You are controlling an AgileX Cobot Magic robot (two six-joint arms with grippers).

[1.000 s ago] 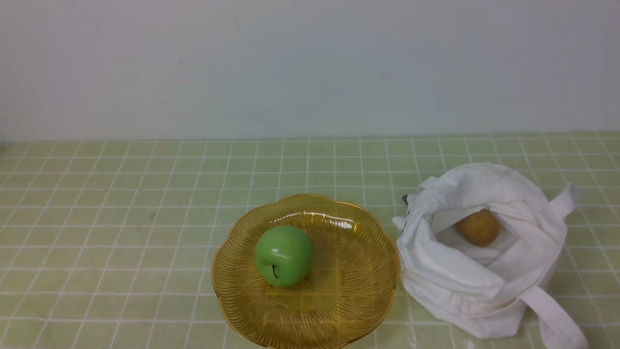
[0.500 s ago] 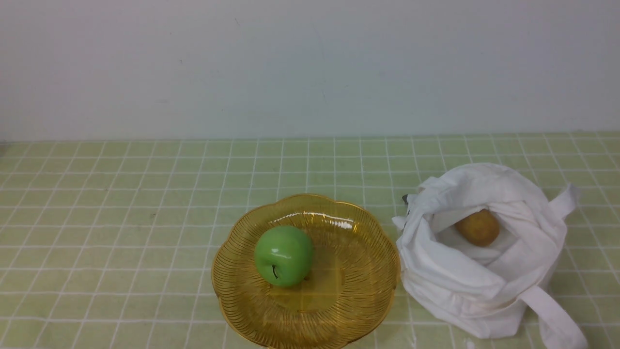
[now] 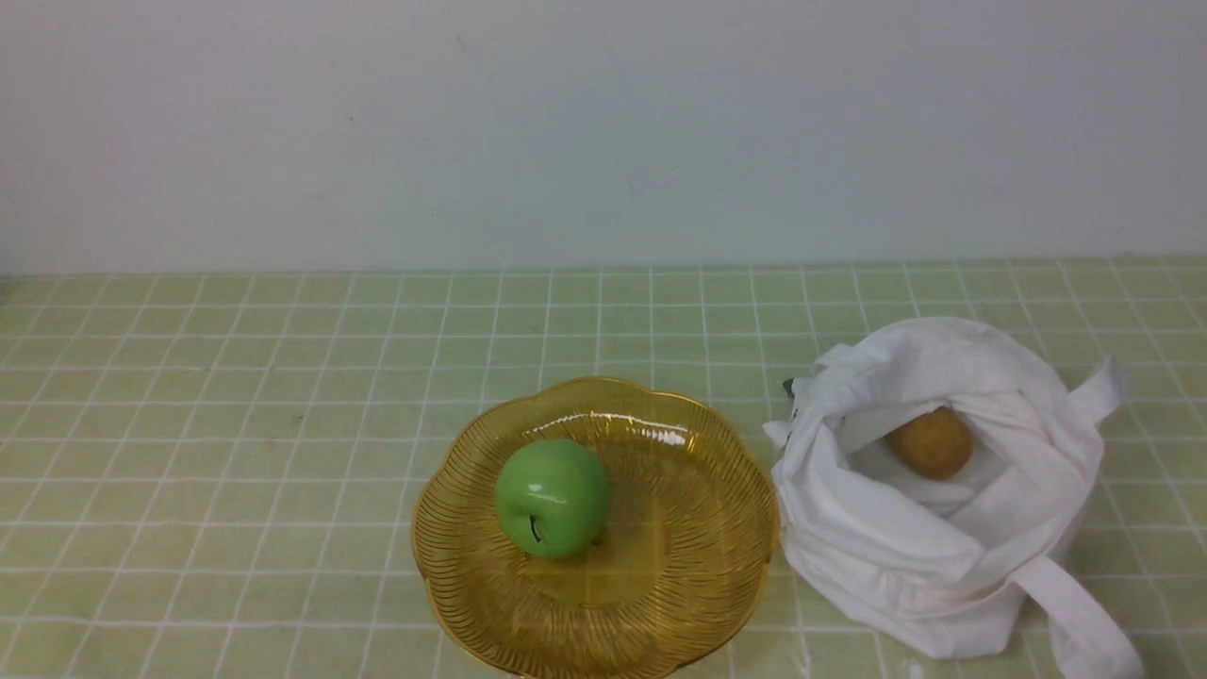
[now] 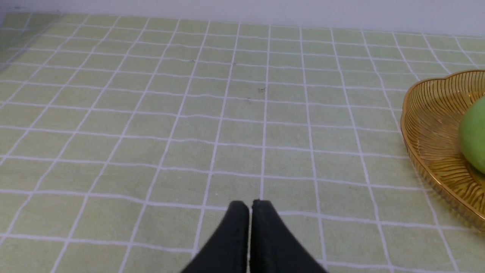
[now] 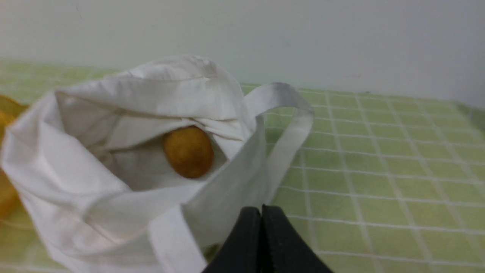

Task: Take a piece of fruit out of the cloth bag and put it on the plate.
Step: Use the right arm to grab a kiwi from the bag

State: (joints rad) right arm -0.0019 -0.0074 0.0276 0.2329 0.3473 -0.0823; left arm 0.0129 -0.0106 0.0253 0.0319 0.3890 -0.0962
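Front view first: neither arm shows here, so nothing can be placed against a gripper yet. The plate [image 3: 693, 556] already carries a green apple [image 3: 552, 497], but that is not our fruit. The piece of fruit [image 3: 930, 442] lies inside the open mouth of the cloth bag [image 3: 877, 556], which slumps just beside the plate on the checked tablecloth [image 3: 236, 424]. By my reading, nothing of the task is done: the reach, the grasp, the lift and the placing are all to come.

Over to the left wrist view: the left gripper [image 4: 250, 206] has its fingertips pressed together with nothing between them, low over bare cloth. The plate's rim [image 4: 424, 144] sits ahead of it and off to one side, well apart, and an edge of the apple [image 4: 473, 136] shows inside.

Now the right wrist view: the right gripper [image 5: 261, 212] is also closed tight and empty. The bag's near wall [image 5: 227, 197] stands right in front of its tips, and a strap handle [image 5: 291, 125] loops up beyond them. The fruit [image 5: 188, 151] rests deeper in, past that wall, half tucked under a fold. This arm looks the better placed, though it would need to open its fingers before going in.
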